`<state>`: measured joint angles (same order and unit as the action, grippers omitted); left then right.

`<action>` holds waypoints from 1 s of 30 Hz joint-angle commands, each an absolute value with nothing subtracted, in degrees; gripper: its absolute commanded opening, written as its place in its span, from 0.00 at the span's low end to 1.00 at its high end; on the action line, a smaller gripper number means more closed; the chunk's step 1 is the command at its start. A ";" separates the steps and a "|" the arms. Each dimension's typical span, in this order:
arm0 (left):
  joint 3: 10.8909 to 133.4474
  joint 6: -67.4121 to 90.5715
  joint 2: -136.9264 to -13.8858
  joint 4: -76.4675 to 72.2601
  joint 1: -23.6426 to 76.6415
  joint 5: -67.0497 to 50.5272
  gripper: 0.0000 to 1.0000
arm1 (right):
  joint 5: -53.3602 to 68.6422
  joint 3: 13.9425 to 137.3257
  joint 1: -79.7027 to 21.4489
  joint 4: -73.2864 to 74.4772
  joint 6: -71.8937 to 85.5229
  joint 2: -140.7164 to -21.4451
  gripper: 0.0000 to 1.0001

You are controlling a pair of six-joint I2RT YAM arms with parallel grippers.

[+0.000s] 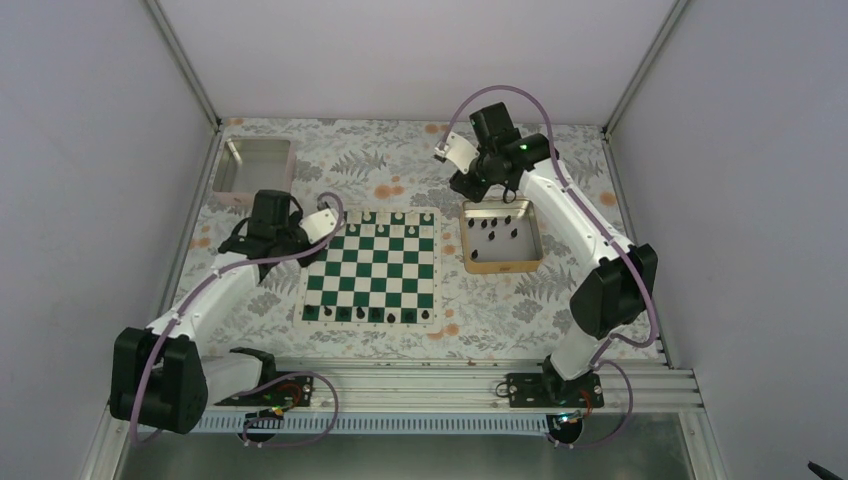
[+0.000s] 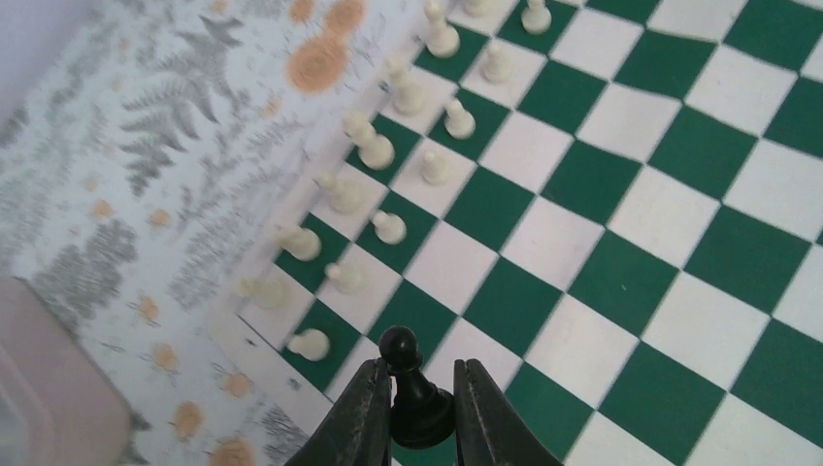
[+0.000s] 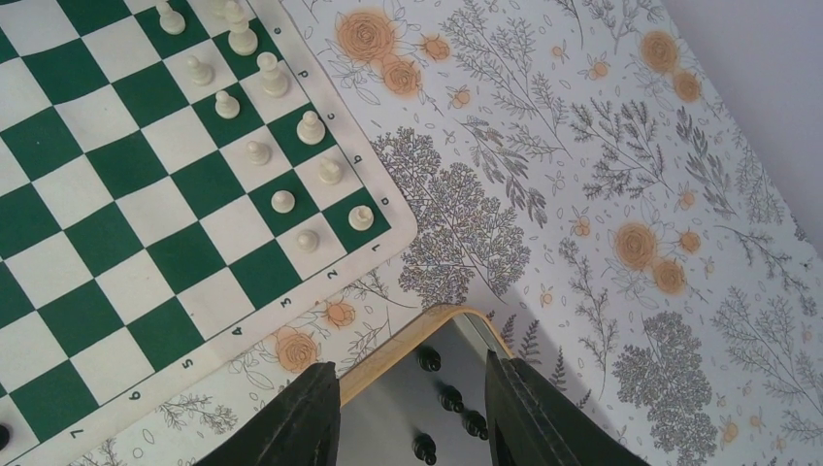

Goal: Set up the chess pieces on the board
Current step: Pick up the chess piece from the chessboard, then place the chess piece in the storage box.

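Over the board (image 2: 621, 194), beside the white pieces (image 2: 374, 150), my left end effector (image 2: 421, 383) is clenched on a black pawn (image 2: 399, 345), held upright. I'd carry it low to the near ranks, seat it mid-square, then release gently. My right end effector (image 3: 412, 388) hangs released above the tray (image 3: 403, 340) of black pieces (image 3: 449, 398).

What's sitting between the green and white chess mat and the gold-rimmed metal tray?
Nothing, just a bare strip of floral tablecloth; the right wrist view shows it best.
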<state>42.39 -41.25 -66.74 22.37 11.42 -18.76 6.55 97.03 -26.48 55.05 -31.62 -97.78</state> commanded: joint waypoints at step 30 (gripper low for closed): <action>54.55 -34.51 -73.91 14.66 17.90 -23.54 0.06 | 8.51 95.55 -16.02 53.89 -32.29 -95.83 0.41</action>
